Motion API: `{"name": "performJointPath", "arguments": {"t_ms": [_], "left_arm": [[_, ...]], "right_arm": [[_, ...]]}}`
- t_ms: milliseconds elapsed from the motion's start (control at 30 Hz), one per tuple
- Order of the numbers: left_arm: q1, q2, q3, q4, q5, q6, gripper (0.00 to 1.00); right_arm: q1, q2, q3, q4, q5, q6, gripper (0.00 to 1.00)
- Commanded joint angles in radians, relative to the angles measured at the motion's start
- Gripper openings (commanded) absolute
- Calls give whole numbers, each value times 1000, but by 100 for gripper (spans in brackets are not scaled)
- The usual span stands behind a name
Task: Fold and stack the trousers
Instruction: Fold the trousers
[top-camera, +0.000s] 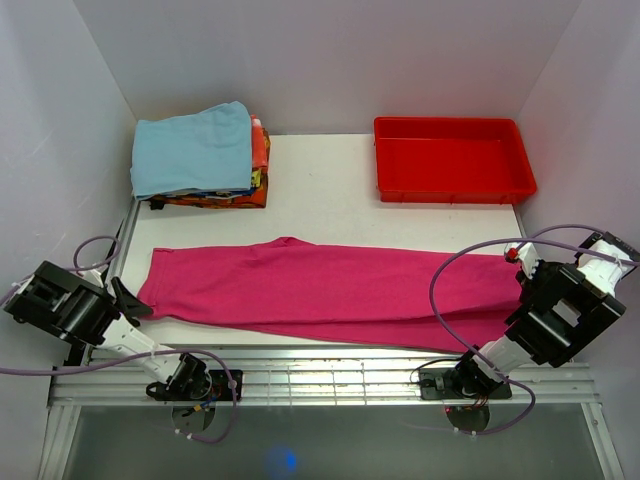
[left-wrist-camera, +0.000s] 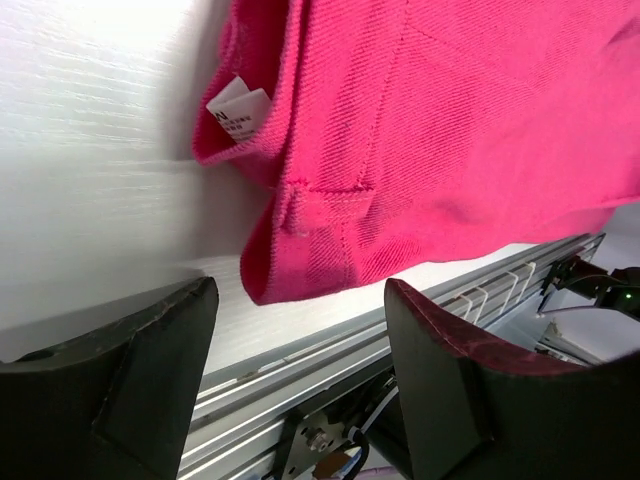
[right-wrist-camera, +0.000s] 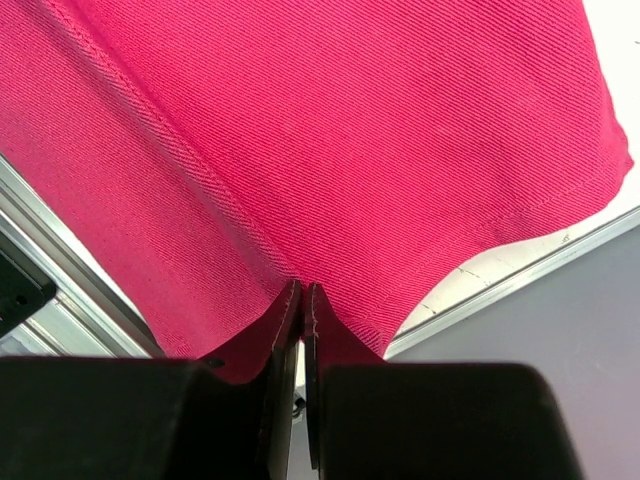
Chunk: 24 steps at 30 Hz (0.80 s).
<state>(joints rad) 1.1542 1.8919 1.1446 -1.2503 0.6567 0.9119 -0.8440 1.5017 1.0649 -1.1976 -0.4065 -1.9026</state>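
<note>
Holding the left fingers (left-wrist-camera: 150, 350) spread wide at the near left, gripping nothing, with the waist end of the trousers (left-wrist-camera: 430, 130) and its white label (left-wrist-camera: 238, 110) lying just beyond the tips. Pressing the right fingers (right-wrist-camera: 283, 330) together at the near right, pinching the edge of a leg end. Lying stretched left to right across the near part of the white table (top-camera: 320, 190), waist to the left, near edge reaching the metal rail (top-camera: 320, 375). Sitting farther back: a light blue cloth (top-camera: 192, 147) topping a folded stack (top-camera: 215, 196) at the left, a red tray (top-camera: 450, 190) at the right. Closing in all round, pale walls (top-camera: 330, 60).
</note>
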Motion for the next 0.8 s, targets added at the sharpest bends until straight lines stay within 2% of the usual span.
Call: {"name": "performJointPath", "arguments": {"t_ms": [0, 200, 333, 433, 467, 533, 567, 767], "left_arm": [[16, -39, -39, 29, 34, 33, 80], [21, 28, -74, 61, 53, -30, 80], [27, 68, -82, 72, 87, -54, 73], [41, 99, -57, 57, 124, -67, 59], [44, 102, -48, 46, 135, -61, 52], [52, 96, -23, 13, 153, -38, 45], [52, 78, -16, -3, 159, -25, 36], [45, -45, 17, -101, 181, 68, 14]], "right_arm": [[-7, -1, 23, 1, -6, -15, 8], [-7, -3, 36, -10, -11, -19, 8], [-6, 9, 55, -14, -8, -13, 8], [-9, 11, 58, -2, 5, -12, 8], [-9, 12, 61, 1, 6, -10, 8], [-12, 18, 66, 7, 9, -9, 8], [-13, 20, 67, 12, 9, -6, 8], [-13, 23, 50, 20, 2, -6, 8]]}}
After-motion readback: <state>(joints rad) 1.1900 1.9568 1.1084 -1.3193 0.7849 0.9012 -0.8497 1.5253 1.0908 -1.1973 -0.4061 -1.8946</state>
